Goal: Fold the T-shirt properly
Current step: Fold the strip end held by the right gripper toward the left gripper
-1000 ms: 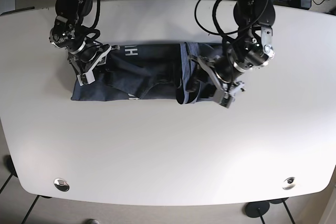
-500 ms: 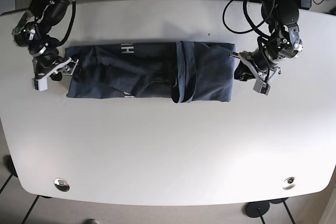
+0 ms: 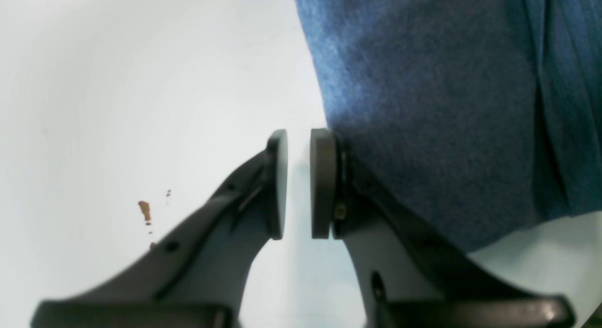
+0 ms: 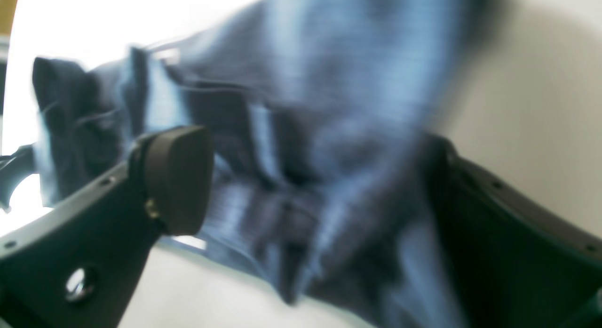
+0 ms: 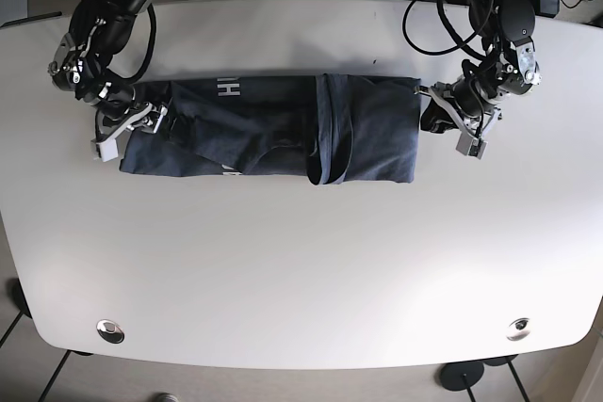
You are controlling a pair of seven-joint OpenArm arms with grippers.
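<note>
Left gripper (image 3: 298,182), jaws nearly closed on nothing, sits just beside one short end of the dark blue folded T-shirt (image 5: 273,129) lying lengthwise across the white table (image 5: 301,261), while the wide-spread right gripper (image 4: 301,187) straddles the opposite end.

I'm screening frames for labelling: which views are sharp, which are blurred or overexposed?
Base view: sharp, evenly lit. Left wrist view: T-shirt weave soft, fingers crisp. Right wrist view: T-shirt smeared by motion blur, white blown out at top left.
</note>
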